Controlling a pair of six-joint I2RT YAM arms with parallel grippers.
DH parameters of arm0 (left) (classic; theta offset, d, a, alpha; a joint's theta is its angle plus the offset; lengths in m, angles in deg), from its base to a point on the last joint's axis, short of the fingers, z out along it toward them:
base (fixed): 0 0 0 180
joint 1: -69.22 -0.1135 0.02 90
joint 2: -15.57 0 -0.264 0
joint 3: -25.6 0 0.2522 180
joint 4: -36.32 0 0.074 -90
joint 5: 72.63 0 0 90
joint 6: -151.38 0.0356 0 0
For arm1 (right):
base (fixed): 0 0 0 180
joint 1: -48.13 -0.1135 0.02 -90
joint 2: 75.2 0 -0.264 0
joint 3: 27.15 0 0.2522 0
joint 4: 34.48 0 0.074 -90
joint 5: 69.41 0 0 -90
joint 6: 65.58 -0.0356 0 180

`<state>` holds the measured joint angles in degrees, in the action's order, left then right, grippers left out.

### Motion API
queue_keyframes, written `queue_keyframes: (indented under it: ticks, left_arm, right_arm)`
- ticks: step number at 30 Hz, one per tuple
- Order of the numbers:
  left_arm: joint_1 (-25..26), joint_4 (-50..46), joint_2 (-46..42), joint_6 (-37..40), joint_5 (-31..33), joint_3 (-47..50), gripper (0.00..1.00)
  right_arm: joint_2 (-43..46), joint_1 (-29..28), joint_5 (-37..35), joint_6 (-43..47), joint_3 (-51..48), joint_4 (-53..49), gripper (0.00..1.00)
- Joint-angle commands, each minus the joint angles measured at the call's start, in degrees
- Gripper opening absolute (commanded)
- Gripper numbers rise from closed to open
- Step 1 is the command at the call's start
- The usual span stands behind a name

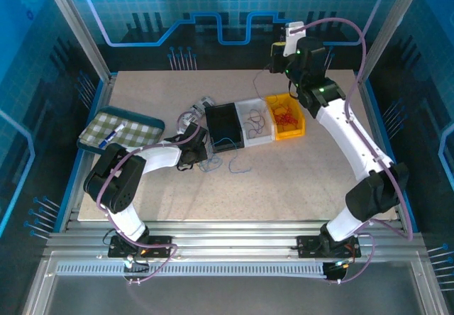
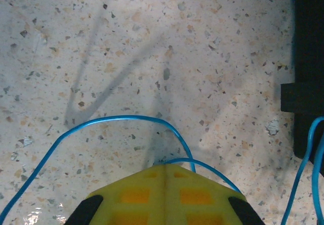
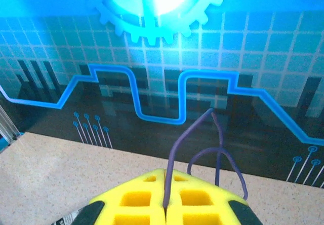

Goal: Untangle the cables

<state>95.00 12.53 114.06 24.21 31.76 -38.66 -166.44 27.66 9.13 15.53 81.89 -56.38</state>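
Between left fingers (image 2: 135, 197), seemingly, blue cable (image 2: 116, 117).

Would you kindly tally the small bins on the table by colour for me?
Black bin: 1
White bin: 1
Yellow bin: 1
Total: 3

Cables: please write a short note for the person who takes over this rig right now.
Left pincer: shut on the blue wire, low over the table beside the black bin.
Right pincer: shut on a dark wire, raised toward the back wall.
Done: red wires in the yellow bin, thin dark wires in the white bin.
Left: put down both held wires, probably sorted by colour.
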Motion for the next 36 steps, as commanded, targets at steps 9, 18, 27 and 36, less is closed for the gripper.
queue_keyframes:
  ticks: [9, 18, 27, 36]
  left_arm:
    - [0.3, -0.9, 0.0, 0.2, 1.7, 0.0, 0.00]
    - [0.4, -1.6, -0.7, 0.3, 2.2, 0.0, 0.00]
    - [0.5, -2.1, -0.3, 0.3, 2.4, -0.7, 0.00]
    - [0.8, -2.1, -0.1, 0.4, 2.5, -0.7, 0.00]
  right_arm:
    - [-0.6, -0.7, 1.2, -0.3, 0.0, 1.4, 0.00]
    - [-6.2, -0.7, 1.5, -1.2, -2.5, 1.8, 0.00]
    - [-9.0, -1.9, 4.3, -2.5, -2.7, 0.5, 0.00]
    - [-13.8, -2.7, 0.1, -2.4, -4.4, -2.7, 0.00]
